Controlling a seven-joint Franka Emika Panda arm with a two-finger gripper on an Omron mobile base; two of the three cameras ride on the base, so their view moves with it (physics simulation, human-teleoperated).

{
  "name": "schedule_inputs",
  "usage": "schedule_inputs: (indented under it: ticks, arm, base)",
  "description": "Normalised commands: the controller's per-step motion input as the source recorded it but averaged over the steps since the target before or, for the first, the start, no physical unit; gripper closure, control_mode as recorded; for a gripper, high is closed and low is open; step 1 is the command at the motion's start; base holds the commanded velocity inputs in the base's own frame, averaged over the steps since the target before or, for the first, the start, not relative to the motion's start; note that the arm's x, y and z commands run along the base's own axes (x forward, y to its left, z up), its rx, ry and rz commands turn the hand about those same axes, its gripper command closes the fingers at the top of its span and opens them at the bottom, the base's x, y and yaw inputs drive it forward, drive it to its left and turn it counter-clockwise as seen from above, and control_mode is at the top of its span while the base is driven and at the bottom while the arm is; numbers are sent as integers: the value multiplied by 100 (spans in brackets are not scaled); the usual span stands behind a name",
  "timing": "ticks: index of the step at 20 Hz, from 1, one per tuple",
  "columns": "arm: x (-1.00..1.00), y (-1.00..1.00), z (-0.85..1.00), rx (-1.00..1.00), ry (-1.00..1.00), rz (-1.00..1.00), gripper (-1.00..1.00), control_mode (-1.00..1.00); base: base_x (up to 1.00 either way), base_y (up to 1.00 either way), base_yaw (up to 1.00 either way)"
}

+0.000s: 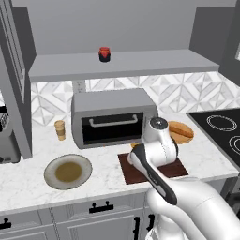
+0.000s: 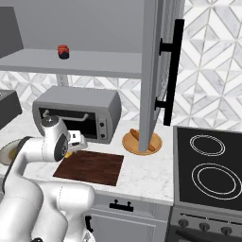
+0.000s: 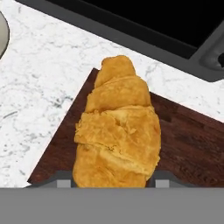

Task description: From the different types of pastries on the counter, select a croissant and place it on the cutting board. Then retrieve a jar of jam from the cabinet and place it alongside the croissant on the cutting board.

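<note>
— Where is the croissant [image 3: 117, 131] relative to the jaws?
— In the hand view it sits squarely between the two finger tips, which flank its lower end; the jaws look closed onto it, though the contact itself is hidden at the picture's edge. Its far tip reaches past the corner of the cutting board [image 3: 192, 144] over the counter [image 3: 48, 87].
— And the gripper [image 2: 75, 141]?
— At the board's far left corner, just in front of the toaster oven [image 2: 78, 113].
— The jar of jam [image 1: 104, 54]?
— Upright on the cabinet [image 1: 140, 63] shelf, well above the oven.
— The other pastry [image 1: 182, 131]?
— On the tan plate [image 2: 142, 144], right of the board.
</note>
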Motion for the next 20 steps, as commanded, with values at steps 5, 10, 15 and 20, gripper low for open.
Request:
schedule_inputs:
  ticks: [5, 10, 15, 20]
  arm:
    - [-13, 0, -70, 5, -3, 0, 100, -100]
    - [-6, -8, -66, 8, 0, 0, 100, -100]
    - [-5, -19, -98, 0, -5, 0, 100, -100]
    - [-13, -18, -79, 0, -11, 0, 100, -100]
  base:
    - [0, 0, 0]
    - [0, 0, 0]
    - [0, 0, 0]
    - [0, 0, 0]
